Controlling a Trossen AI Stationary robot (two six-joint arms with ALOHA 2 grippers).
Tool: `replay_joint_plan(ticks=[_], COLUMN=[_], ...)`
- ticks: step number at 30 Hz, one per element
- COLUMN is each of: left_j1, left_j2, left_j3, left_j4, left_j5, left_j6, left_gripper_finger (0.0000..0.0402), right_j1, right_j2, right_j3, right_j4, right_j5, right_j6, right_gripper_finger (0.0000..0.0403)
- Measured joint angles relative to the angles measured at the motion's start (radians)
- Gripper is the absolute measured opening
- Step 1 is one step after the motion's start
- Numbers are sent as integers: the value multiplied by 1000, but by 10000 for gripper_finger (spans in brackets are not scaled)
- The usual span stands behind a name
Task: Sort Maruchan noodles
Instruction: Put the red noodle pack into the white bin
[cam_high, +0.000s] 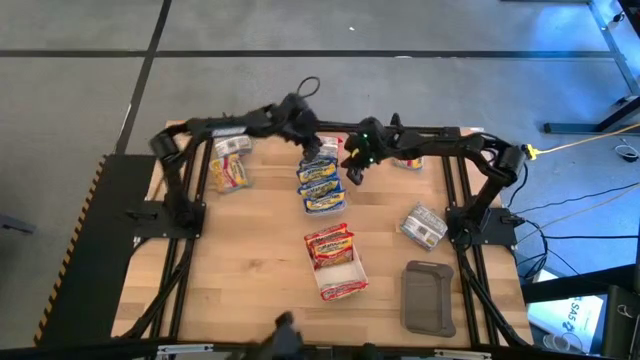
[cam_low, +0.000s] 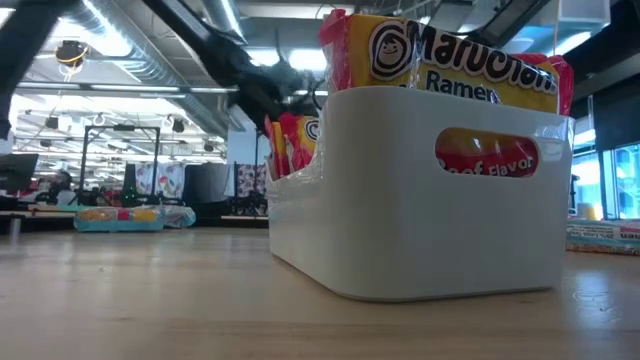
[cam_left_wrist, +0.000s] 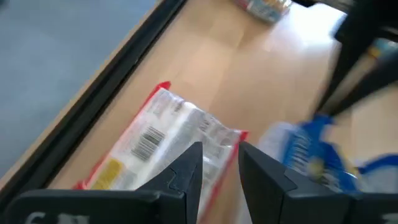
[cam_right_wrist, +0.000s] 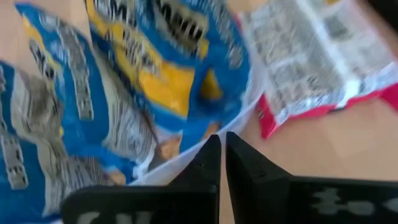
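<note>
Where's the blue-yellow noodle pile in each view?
High view: blue-yellow pile, upper middle of the table.
Low view: not in it.
Left wrist view: pile at the picture's lower right.
Right wrist view: pile fills the left and centre.
Shared landmark: the wooden tabletop.

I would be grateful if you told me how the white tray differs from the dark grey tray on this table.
The white tray holds red-orange noodle packets; the dark grey tray holds nothing. In the low view the white tray shows tall walls with a handle cut-out, while the dark grey tray, seen from above, looks flat and shallow. The white tray sits mid-table, the dark grey one to its right. Both are rounded rectangles.
</note>
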Motion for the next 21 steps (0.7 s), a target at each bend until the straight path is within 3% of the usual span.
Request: replay_joint_plan(ticks=[4,9,21], left_j1=[62,107,141], left_j2=[156,286,374], left_j3=[181,305,327], left_j4=[-95,-140,-236], left_j5=[148,313,241], left_j6=[32,29,30], left_gripper_finger=[96,96,96], right_j1=[14,14,14], right_j2=[0,0,0], right_j3=[-34,-51,-51], right_j4=[7,3,13], right_j5=[1,22,44], right_j6=[-1,0,3], right_gripper_finger=[3,3,3])
